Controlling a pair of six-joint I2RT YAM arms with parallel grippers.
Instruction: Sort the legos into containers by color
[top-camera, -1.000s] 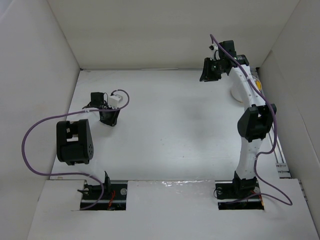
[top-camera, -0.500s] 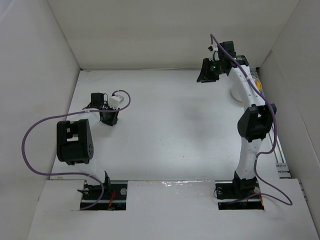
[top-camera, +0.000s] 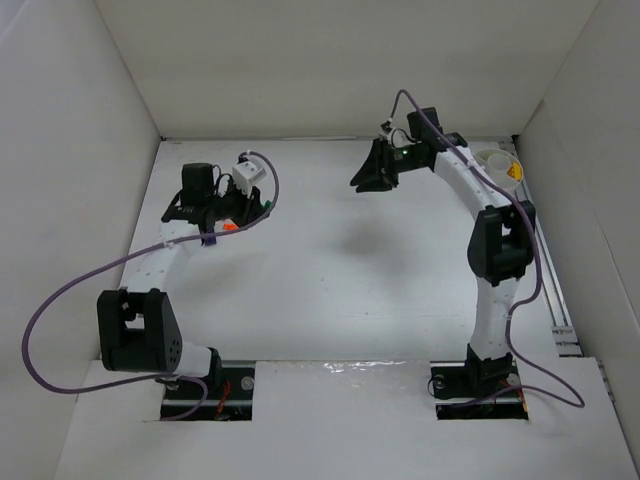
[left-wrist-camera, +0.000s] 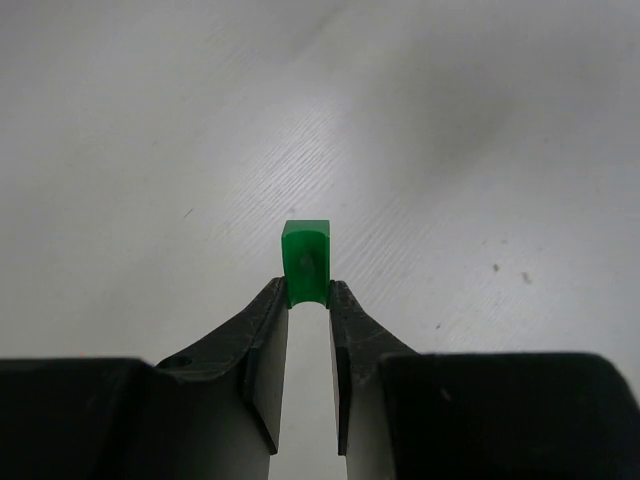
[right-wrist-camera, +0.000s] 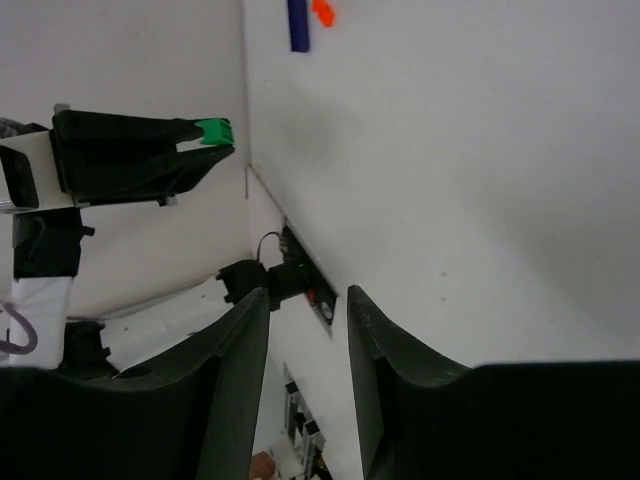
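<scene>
Left gripper (left-wrist-camera: 308, 298): fingers nearly closed, pinching the green lego (left-wrist-camera: 306, 255) at the very tips, lifted off the table (top-camera: 340, 290). In the top view it sits at the table's 10 o'clock. The orange lego (top-camera: 230, 226) lies on the table at 7 o'clock of the green one. The right wrist view also shows a blue lego (right-wrist-camera: 297, 25) just beside the orange.

Right gripper (right-wrist-camera: 305, 305): fingers apart, nothing between them, raised at about 12 o'clock.

Cup (top-camera: 490, 156) at 2 o'clock, with a yellow lego (top-camera: 513, 172) inside.

Versus 1 s ago: the left arm has unfolded and risen from the table. The right gripper has swung toward 9 o'clock, uncovering the cup.
</scene>
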